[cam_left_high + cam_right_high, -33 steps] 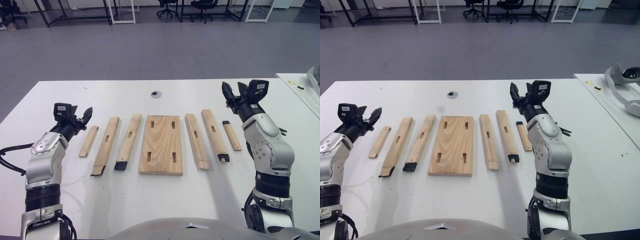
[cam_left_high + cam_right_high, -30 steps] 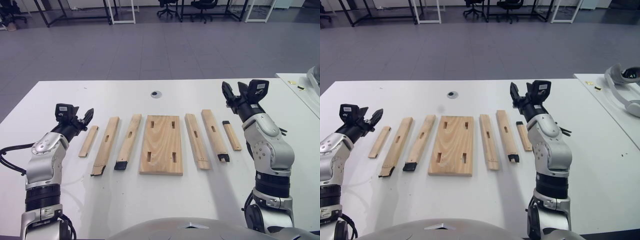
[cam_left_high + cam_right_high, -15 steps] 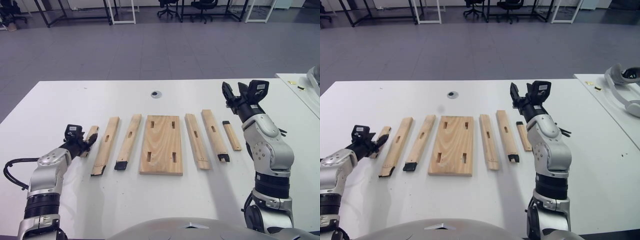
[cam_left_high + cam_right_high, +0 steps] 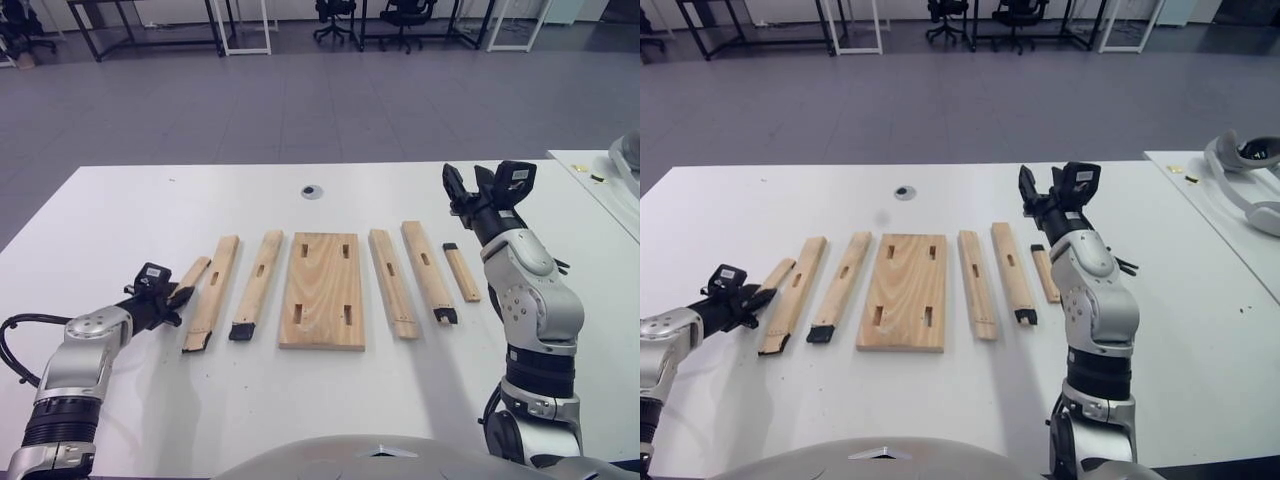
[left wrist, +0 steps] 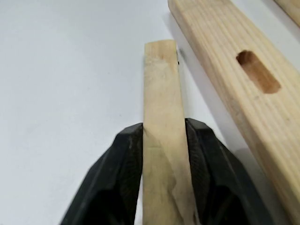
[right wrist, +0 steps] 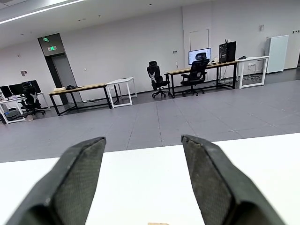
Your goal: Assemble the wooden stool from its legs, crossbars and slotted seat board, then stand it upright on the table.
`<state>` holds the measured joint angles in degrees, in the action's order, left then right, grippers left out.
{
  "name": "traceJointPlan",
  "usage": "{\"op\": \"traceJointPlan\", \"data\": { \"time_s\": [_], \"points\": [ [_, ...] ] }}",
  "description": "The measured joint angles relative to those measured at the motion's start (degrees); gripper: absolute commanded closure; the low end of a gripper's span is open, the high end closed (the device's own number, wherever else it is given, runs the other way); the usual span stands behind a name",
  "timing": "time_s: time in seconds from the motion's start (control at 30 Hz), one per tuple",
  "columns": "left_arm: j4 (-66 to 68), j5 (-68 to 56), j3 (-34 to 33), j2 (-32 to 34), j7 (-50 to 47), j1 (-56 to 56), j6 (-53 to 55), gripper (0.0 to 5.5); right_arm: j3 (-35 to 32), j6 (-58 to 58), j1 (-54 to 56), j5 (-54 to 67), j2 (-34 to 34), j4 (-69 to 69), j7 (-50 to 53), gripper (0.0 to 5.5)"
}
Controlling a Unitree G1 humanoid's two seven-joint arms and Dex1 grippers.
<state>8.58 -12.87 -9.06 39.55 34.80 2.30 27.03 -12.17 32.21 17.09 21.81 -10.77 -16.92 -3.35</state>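
Observation:
The slotted seat board lies flat mid-table. Two long legs lie to its left and two more to its right. A short crossbar rests at the far right. My left gripper is low on the table, shut on the near end of the left crossbar. In the left wrist view its black fingers press both sides of the crossbar, with a leg beside it. My right gripper hangs open above the table's back right, its pads wide apart.
A round cable hole sits in the white table behind the board. A second table with a white object stands to the right. The near part of the table is bare.
My left arm has come down and toward me, and its gripper has closed on the left crossbar, turning that bar slightly. The right arm has kept still.

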Motion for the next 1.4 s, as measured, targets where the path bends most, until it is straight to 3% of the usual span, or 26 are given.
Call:
{"op": "traceJointPlan", "data": {
  "time_s": [0.17, 0.27, 0.43, 0.53, 0.73, 0.93, 1.23, 1.4],
  "points": [
    [0.12, 0.04, 0.65, 1.09, -0.08, 0.24, -0.55, 4.19, 0.0, -0.14, 0.0, -0.08, 0.0, 0.0, 0.06, 2.48],
    [3.02, 0.03, -2.52, 0.59, -2.57, -2.54, -2.66, 4.2, -0.16, -0.16, 0.0, 0.33, 0.05, 0.01, -0.01, 2.48],
    [-11.28, -3.21, -6.67, -1.18, -6.75, -19.23, -8.31, 4.2, 0.21, 2.63, 1.26, 4.16, 2.69, -2.74, 0.28, 2.48],
    [-16.36, -5.03, -2.09, -5.55, -5.28, -25.77, -11.3, 4.2, 0.68, 8.07, 4.95, 13.18, 7.35, -7.32, 1.87, 2.48],
    [-16.5, -5.06, 7.68, -11.04, 2.75, -27.97, -17.06, 4.2, -2.12, 12.47, 10.44, 36.79, 18.47, -10.89, 11.97, 2.48],
    [-16.49, -4.35, 15.31, -15.52, 6.96, -28.56, -19.08, 4.2, -2.16, 12.17, 10.53, 46.32, 18.63, -10.32, 16.96, 2.48],
    [-17.75, -3.33, 16.66, -17.98, 6.58, -28.58, -19.18, 4.2, 0.45, 11.12, 8.6, 47.68, 16.05, -8.07, 17.87, 2.48],
    [-18.26, -3.31, 16.66, -18.03, 6.58, -28.58, -19.13, 4.2, 0.99, 9.74, 6.76, 47.77, 14.74, -6.78, 16.28, 3.38]
  ]
}}
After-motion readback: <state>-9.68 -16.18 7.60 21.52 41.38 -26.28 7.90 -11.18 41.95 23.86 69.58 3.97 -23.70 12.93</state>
